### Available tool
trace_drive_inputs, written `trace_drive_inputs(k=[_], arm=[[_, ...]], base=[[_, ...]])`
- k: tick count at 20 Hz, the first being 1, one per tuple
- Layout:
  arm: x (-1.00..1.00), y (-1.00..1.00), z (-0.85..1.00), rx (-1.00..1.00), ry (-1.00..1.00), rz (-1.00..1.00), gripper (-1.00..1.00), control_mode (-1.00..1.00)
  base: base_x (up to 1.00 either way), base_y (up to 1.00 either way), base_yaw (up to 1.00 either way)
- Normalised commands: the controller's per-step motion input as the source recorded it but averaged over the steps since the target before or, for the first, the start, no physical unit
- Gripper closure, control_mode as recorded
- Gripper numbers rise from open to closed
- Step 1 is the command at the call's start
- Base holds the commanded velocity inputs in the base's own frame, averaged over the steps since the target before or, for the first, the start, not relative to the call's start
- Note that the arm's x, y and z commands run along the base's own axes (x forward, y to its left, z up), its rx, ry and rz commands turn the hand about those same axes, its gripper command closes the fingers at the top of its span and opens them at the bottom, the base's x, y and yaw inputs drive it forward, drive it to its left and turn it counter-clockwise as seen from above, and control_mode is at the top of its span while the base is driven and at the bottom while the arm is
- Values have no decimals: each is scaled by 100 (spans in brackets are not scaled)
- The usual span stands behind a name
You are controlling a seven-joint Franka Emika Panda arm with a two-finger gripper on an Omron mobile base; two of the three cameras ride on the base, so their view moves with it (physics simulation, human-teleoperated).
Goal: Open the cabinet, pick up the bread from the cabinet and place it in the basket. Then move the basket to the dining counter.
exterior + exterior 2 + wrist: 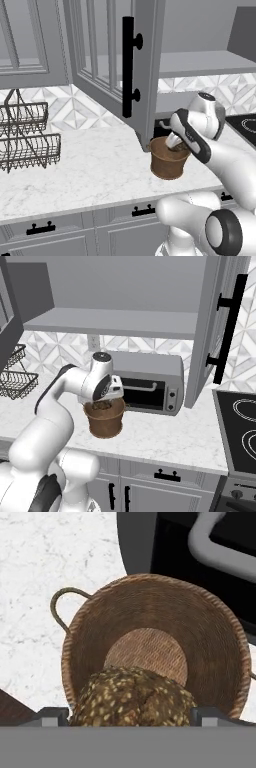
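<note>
Seeded bread [132,697] inside basket [210,637]

You see the tool [103,402] hanging just over the mouth of the basket [104,423], which stands upright on the marble desk [165,438] before the toaster oven [147,383]. The cabinet [212,326] door stands open at right.

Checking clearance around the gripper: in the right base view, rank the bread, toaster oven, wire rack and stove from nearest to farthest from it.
1. Bread, right at the gripper, over the basket.
2. Toaster oven, just behind, to the right.
3. Wire rack, far left.
4. Stove, far right; close to the rack's rank.
</note>
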Motion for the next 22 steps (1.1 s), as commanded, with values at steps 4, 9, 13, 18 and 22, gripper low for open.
trace_drive_inputs(k=[4,9,13,18,22], arm=[[31,0,-41,0,1,0,100,-100],[31,0,-41,0,3,0,100,-100],[13,-5,-30,0,1,0,100,-100],[18,-7,-19,0,4,0,100,-100],[26,0,-18,0,4,0,100,-100]], base=[[0,0,0],[0,0,0],[0,0,0],[0,0,0],[0,0,0]])
